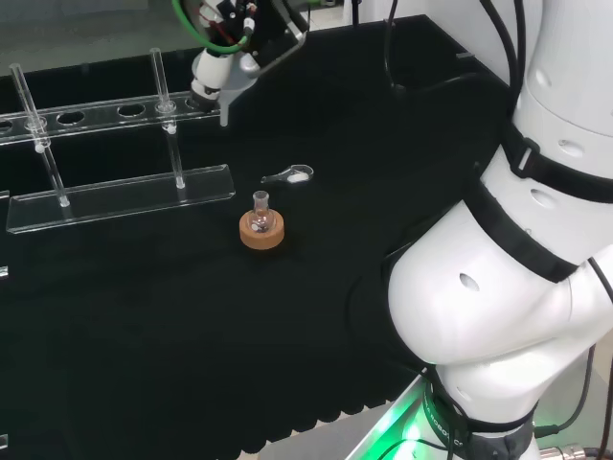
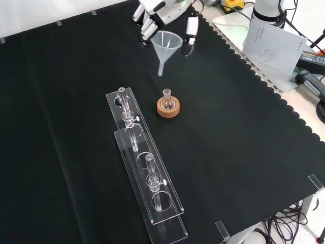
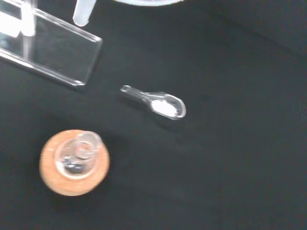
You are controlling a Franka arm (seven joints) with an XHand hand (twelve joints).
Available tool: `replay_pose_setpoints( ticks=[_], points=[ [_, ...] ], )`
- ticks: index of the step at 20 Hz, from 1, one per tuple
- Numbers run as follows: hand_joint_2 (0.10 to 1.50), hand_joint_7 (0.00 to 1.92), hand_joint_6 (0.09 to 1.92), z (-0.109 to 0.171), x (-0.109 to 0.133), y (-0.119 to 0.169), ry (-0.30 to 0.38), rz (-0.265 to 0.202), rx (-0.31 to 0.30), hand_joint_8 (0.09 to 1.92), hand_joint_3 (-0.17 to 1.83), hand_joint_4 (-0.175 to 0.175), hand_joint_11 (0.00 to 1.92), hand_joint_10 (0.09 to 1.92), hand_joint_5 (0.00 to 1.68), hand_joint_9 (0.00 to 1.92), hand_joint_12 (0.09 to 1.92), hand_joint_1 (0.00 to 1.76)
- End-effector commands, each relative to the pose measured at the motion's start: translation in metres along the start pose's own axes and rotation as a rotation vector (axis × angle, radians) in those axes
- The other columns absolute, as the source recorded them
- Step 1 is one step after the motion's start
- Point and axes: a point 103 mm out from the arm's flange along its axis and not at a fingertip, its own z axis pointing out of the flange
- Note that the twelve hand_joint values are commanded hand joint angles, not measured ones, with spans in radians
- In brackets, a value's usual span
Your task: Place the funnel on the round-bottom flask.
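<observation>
A clear funnel point(image 2: 168, 43) hangs stem down in the air, and the hand point(image 2: 161, 11) is shut on its cone, with fingers point(image 2: 147, 26) on one side and the thumb point(image 2: 191, 31) on the other. A small round-bottom flask point(image 2: 167, 97) stands upright on a cork ring point(image 2: 168, 109) on the black cloth. In the front view the funnel is above and slightly left of the flask, clearly apart from it. The wrist view shows the funnel's stem tip point(image 3: 83, 13) and the flask's open neck point(image 3: 77, 152) from above. In the head view the hand point(image 1: 235, 34) is at the top, beyond the flask point(image 1: 261, 213).
A small clear scoop with white powder point(image 3: 163, 104) lies on the cloth near the flask, also seen in the head view point(image 1: 290, 174). A long clear rack with upright tubes point(image 2: 144, 173) lies to the flask's left in the front view. Papers point(image 2: 271, 43) lie beyond the cloth's scalloped edge.
</observation>
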Motion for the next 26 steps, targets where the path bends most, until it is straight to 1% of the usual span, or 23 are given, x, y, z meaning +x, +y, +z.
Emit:
replay_pose_setpoints(
  ticks=[1, 5, 10, 21, 26],
  points=[
    [0.78, 0.71, 0.72, 0.057, 0.008, 0.003, -0.045, 0.031, 0.131, 0.82, 0.38, -0.066, 0.57, 0.61, 0.5, 1.02, 1.3, 0.6],
    [0.78, 0.71, 0.71, 0.066, 0.011, 0.007, -0.06, 0.03, 0.157, 0.82, 0.38, -0.066, 0.57, 0.62, 0.5, 1.02, 1.3, 0.6],
    [0.78, 0.7, 0.71, 0.072, 0.011, 0.009, -0.059, 0.029, 0.169, 0.82, 0.38, -0.066, 0.57, 0.62, 0.5, 1.02, 1.3, 0.6],
    [0.77, 0.7, 0.71, 0.073, 0.009, 0.009, -0.051, 0.035, 0.164, 0.82, 0.39, -0.066, 0.57, 0.62, 0.5, 1.02, 1.3, 0.6],
    [0.77, 0.7, 0.71, 0.075, 0.006, 0.01, -0.044, 0.034, 0.173, 0.82, 0.4, -0.066, 0.56, 0.63, 0.5, 1.01, 1.3, 0.6]
  ],
)
